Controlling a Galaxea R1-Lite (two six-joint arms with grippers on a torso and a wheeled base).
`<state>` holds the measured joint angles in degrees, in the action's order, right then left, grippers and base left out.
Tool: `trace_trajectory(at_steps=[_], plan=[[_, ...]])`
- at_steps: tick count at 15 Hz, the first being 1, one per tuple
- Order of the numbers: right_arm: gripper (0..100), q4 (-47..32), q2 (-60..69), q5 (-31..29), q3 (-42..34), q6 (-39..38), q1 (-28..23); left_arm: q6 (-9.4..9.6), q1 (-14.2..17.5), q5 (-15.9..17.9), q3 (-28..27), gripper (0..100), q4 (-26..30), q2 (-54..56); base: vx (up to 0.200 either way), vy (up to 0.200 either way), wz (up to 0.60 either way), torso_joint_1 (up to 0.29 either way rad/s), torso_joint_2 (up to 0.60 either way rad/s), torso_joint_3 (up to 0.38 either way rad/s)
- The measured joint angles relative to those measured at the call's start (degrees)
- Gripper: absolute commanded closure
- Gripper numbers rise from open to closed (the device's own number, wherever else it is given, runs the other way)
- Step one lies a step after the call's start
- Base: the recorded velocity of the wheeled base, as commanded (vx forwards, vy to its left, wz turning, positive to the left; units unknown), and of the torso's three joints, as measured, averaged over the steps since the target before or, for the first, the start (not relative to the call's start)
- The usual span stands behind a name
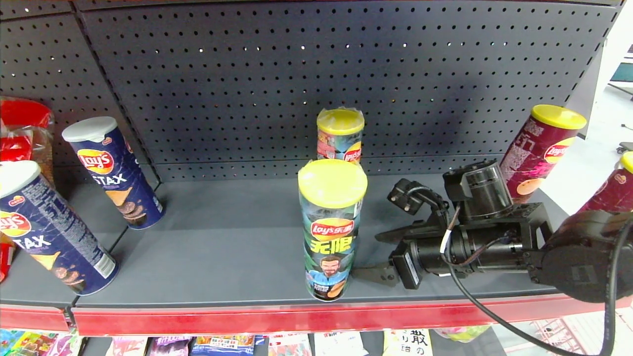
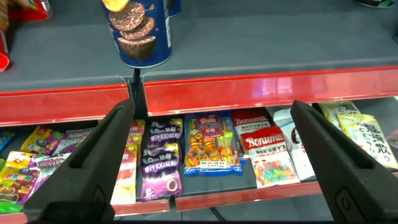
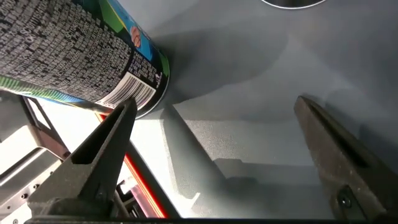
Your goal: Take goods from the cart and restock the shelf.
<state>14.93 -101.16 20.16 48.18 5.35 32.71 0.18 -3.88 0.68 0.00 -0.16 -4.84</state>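
Grey pegboard [image 1: 247,74] backs a grey shelf [image 1: 222,247] with a red lip [image 1: 296,316] along its front. Right at that front edge, dead centre, stands the green chip can [image 1: 330,237], upright, yellow lid on top. Straight behind it, up against the back panel, a second can [image 1: 340,136] with a yellow lid stands upright too. Over at the left end there's a blue can [image 1: 114,173] near the back and another blue can [image 1: 49,232] nearer the front. At the right end, a maroon can [image 1: 541,148] with a yellow lid, and one more maroon can [image 1: 613,190] at the very edge of the head view. Now the right gripper [image 1: 368,254]: it lies low over the shelf just to the right of the green chip can, jaws spread wide, nothing between them. One fingertip sits very near the can's base, and it's hard to say whether it touches or just clears. The left gripper [image 2: 212,109] hangs out in front of the shelving, facing the red lip, jaws likewise spread wide and empty. Beneath that lip, candy packets [image 2: 208,146] lie in rows on a lower shelf [image 2: 249,194].
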Motion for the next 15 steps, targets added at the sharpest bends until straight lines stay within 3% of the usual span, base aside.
trace_trajectory(at_steps=[5, 10, 15], plan=[[0, -0.79, 4.55, -0.77, -3.22, 0.17, -0.85, 0.0, 0.0, 0.0, 0.0, 0, 0.0, 0.0, 0.0, 0.0, 0.0, 0.0, 0.0, 0.0], [0, -1.28, 23.05, -1.72, -15.35, 0.3, -2.17, 0.0, 0.0, 0.02, 0.0, 0, 0.0, 0.0, 0.0, 0.0, 0.0, 0.0, 0.0, 0.0], [0, -8.78, 50.38, 0.04, -27.51, 0.56, -12.04, 0.0, 0.0, 0.02, 0.0, 0, 0.0, 0.0, 0.0, 0.0, 0.0, 0.0, 0.0, 0.0]])
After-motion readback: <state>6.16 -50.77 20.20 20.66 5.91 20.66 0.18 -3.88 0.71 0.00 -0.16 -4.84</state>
